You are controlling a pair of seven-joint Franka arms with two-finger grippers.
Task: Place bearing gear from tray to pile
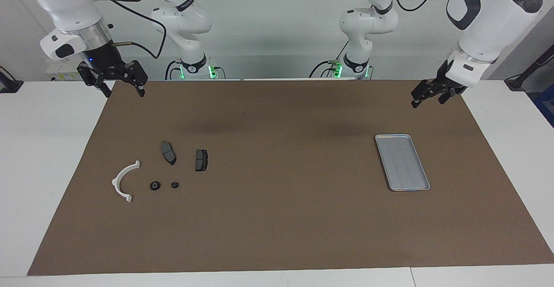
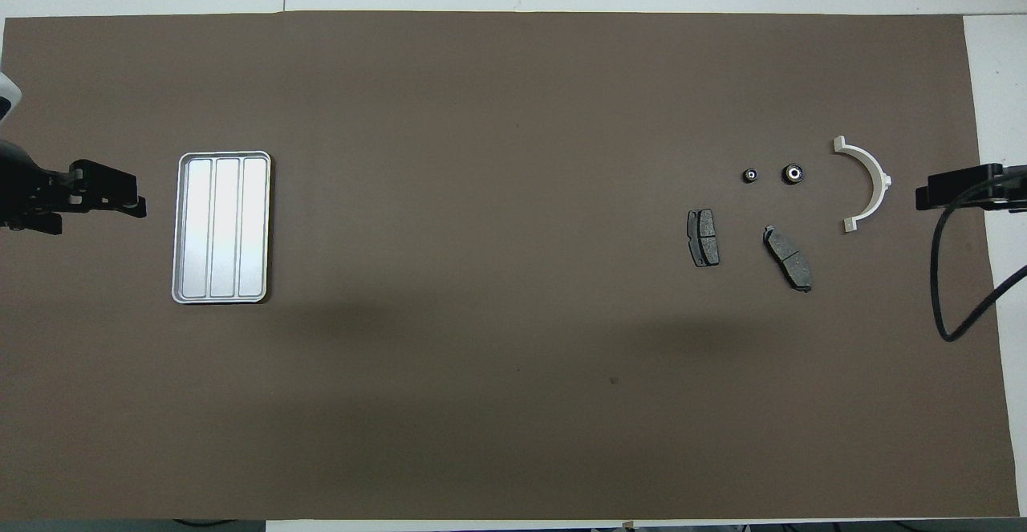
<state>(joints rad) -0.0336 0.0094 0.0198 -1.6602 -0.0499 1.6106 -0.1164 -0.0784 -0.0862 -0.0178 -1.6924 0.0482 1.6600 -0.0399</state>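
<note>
A brown mat (image 1: 285, 217) covers the worktop. At the right arm's end, the right end effector (image 1: 116, 83) hangs with fingers spread wide, holding nothing. Below it lies the pile: a white curved bracket (image 1: 123, 181), two dark pads (image 1: 168, 152), and two small black bearing gears (image 1: 155, 185) just beside them. The silver tray (image 1: 402, 162) sits bare toward the left arm's end, where the left end effector (image 1: 426, 96) waits, also wide and holding nothing.

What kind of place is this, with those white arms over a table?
Probably a robotics lab or test bench: two white arms stand at a table covered by a brown mat, with a metal tray and small machine parts such as a brake pad.
</note>
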